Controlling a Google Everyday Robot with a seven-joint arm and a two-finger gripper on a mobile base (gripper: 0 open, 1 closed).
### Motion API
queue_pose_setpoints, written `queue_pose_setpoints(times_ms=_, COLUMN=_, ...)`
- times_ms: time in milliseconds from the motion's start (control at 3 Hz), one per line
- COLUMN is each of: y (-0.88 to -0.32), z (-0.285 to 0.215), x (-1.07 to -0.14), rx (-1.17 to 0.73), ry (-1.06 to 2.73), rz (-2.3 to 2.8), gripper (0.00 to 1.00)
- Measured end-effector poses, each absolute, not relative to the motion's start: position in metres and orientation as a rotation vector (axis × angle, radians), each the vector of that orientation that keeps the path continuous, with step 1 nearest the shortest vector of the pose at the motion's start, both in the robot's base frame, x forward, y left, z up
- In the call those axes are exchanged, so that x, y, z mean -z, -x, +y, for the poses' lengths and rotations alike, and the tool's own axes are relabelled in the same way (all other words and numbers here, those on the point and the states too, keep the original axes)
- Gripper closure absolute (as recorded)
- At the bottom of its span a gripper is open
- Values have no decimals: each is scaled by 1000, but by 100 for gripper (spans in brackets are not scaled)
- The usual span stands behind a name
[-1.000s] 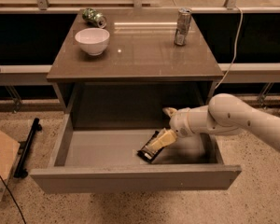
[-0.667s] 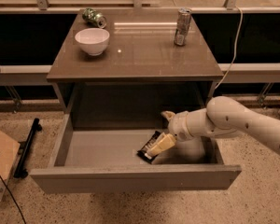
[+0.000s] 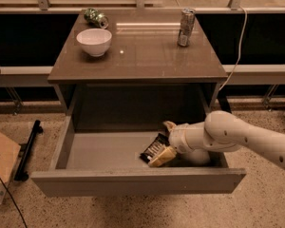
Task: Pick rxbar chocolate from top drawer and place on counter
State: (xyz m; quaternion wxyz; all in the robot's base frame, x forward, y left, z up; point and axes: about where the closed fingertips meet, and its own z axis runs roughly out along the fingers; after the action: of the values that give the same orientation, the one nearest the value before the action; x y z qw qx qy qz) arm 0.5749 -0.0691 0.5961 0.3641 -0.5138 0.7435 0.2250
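Note:
The top drawer (image 3: pixel 133 180) is pulled fully out under the counter (image 3: pixel 142 51). The rxbar chocolate (image 3: pixel 153 147), a black bar with pale print, lies flat on the drawer floor right of the middle. My gripper (image 3: pixel 165 141) is down inside the drawer at the bar's right end. One pale fingertip (image 3: pixel 168 126) sits behind the bar. The other fingertip (image 3: pixel 162 156) lies over the bar's near corner. The fingers are spread, with the bar's end between them, and the bar rests on the floor.
On the counter stand a white bowl (image 3: pixel 94 41) at the left, a crushed green can (image 3: pixel 96 17) lying behind it, and an upright metal can (image 3: pixel 185 27) at the right. A cardboard box (image 3: pixel 1 167) and a black bar (image 3: pixel 27 148) lie on the floor at the left.
My gripper has moved lower and a little toward the drawer's front, closer onto the bar. The bar has stayed in place.

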Motion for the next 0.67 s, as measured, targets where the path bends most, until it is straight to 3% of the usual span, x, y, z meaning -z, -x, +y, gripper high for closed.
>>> queue_pose_setpoints(times_ms=333, y=-575, z=-70, x=-586, rx=-546, ry=1320, rz=1925, gripper=0)
queue_pose_setpoints(times_ms=667, y=-571, z=-74, x=-591, rx=-483, ry=1303, rz=1937, gripper=27)
